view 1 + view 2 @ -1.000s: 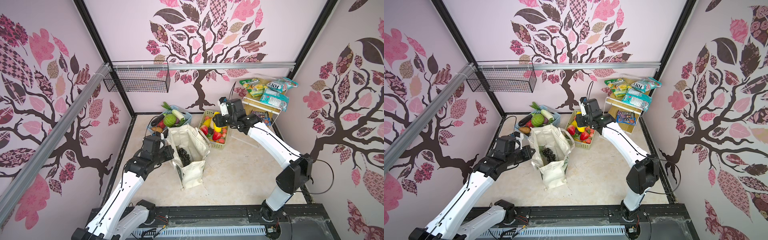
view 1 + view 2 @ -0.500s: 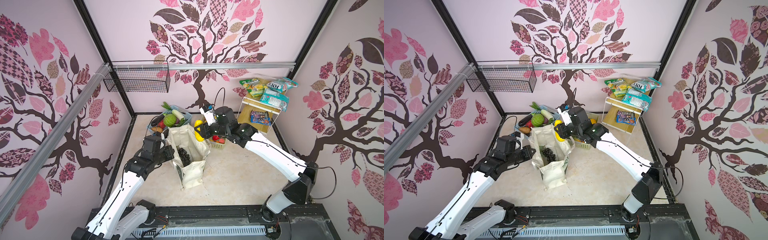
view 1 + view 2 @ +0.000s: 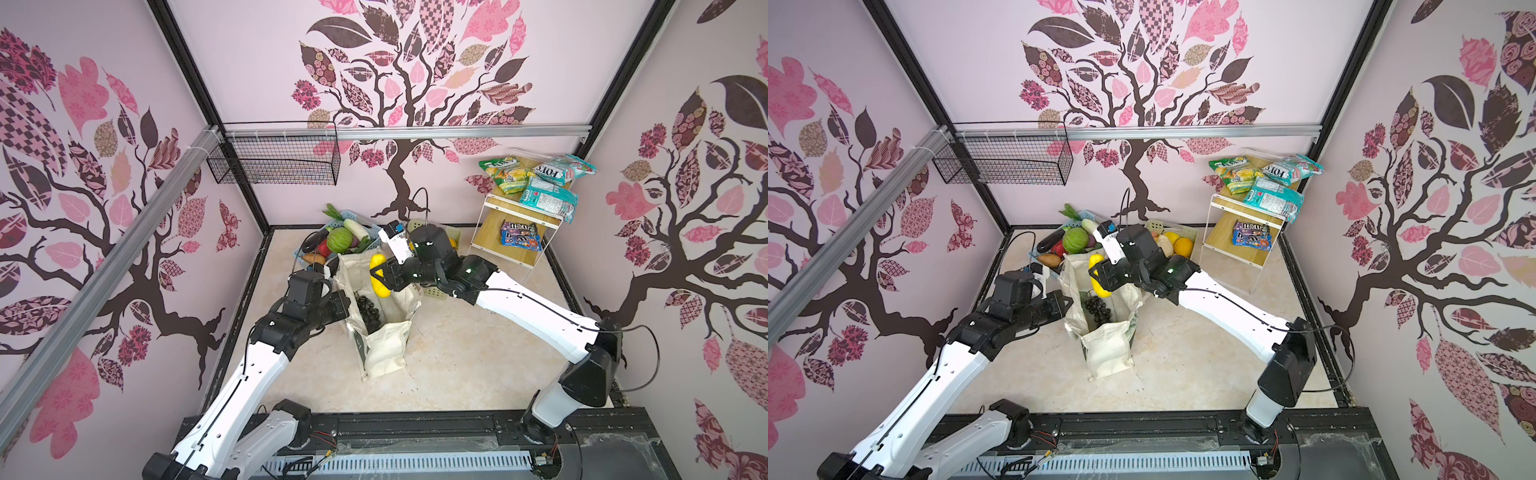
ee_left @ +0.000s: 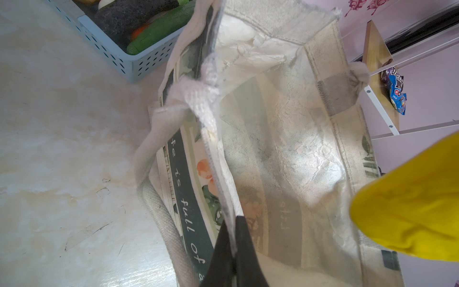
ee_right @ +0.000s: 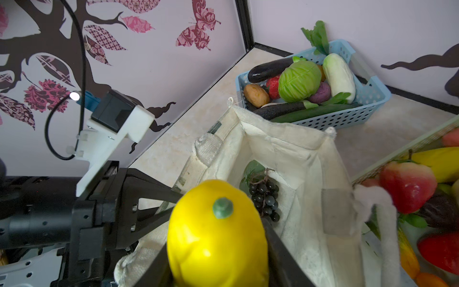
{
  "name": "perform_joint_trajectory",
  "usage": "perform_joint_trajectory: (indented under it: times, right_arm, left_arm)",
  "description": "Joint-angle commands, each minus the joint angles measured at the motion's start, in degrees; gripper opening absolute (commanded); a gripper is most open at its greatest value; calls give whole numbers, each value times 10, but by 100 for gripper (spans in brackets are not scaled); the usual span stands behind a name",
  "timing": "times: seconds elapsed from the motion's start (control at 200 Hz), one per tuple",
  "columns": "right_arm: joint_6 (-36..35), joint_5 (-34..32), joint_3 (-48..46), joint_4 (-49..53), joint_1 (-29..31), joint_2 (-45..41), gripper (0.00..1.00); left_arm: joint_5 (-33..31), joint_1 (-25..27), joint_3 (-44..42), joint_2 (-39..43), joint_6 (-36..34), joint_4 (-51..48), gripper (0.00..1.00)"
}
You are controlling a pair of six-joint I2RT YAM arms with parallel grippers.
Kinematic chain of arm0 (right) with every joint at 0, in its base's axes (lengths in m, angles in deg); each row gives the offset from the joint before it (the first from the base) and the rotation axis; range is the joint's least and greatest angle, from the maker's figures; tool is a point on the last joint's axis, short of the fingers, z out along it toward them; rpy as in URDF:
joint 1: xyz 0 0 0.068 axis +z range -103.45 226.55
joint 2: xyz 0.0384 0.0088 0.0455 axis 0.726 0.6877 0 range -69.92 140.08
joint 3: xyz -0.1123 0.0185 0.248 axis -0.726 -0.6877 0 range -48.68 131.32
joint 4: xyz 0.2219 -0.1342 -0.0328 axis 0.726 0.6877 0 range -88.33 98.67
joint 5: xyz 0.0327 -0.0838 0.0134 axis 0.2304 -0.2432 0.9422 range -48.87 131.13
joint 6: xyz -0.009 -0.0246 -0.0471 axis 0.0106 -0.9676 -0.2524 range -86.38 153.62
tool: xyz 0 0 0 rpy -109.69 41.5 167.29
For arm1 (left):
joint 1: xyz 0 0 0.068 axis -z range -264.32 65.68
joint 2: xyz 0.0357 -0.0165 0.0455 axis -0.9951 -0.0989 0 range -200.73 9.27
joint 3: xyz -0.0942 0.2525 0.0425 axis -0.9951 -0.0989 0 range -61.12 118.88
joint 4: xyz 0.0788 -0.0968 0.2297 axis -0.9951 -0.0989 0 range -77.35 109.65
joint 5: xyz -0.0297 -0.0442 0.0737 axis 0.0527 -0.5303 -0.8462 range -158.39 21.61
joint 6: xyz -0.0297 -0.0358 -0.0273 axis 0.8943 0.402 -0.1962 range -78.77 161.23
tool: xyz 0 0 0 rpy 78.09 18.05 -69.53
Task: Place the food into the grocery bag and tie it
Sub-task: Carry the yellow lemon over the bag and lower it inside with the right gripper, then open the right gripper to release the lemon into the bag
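The cream grocery bag [image 3: 386, 349] [image 3: 1106, 353] stands open on the floor with a dark grape bunch [image 3: 369, 309] [image 5: 264, 196] inside. My left gripper [image 3: 347, 298] [image 4: 233, 223] is shut on the bag's left rim and holds the mouth open. My right gripper [image 3: 377, 275] [image 5: 218, 248] is shut on a yellow fruit [image 3: 379, 279] [image 3: 1098, 276] [image 4: 409, 211], which hangs just above the bag's mouth. A green cabbage [image 3: 340, 240] [image 5: 299, 80] and a white radish [image 3: 356, 228] [image 5: 339, 74] lie in the blue basket. The blue M&M's packet [image 3: 521, 241] [image 4: 397, 97] lies on the shelf.
The blue basket [image 5: 372, 99] of vegetables stands behind the bag, at the back wall. A pale-green basket [image 3: 1156, 226] of fruit sits under my right arm. A small shelf [image 3: 490, 232] at the back right carries candy bags [image 3: 540, 183]. A wire basket [image 3: 274, 162] hangs on the back wall.
My right arm has swung left from the pale-green basket, carrying the yellow fruit to above the bag's mouth. The left arm and the bag have stayed put.
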Motion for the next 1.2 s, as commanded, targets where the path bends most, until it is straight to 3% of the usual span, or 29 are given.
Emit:
perform_joint_trajectory:
  times: [0.0, 0.94, 1.075, 1.195]
  right_arm:
    - [4, 4, 1, -5, 10, 39, 46]
    - [10, -2, -42, -27, 32, 227, 46]
    - [22, 3, -39, -31, 33, 251, 47]
    - [31, 8, -33, -28, 33, 263, 55]
  left_arm:
    - [3, 5, 28, 6, -1, -8, 2]
    - [6, 7, 25, 11, -4, -8, 2]
    - [6, 7, 25, 10, -6, -10, 2]
    - [4, 8, 23, 13, -5, -11, 2]
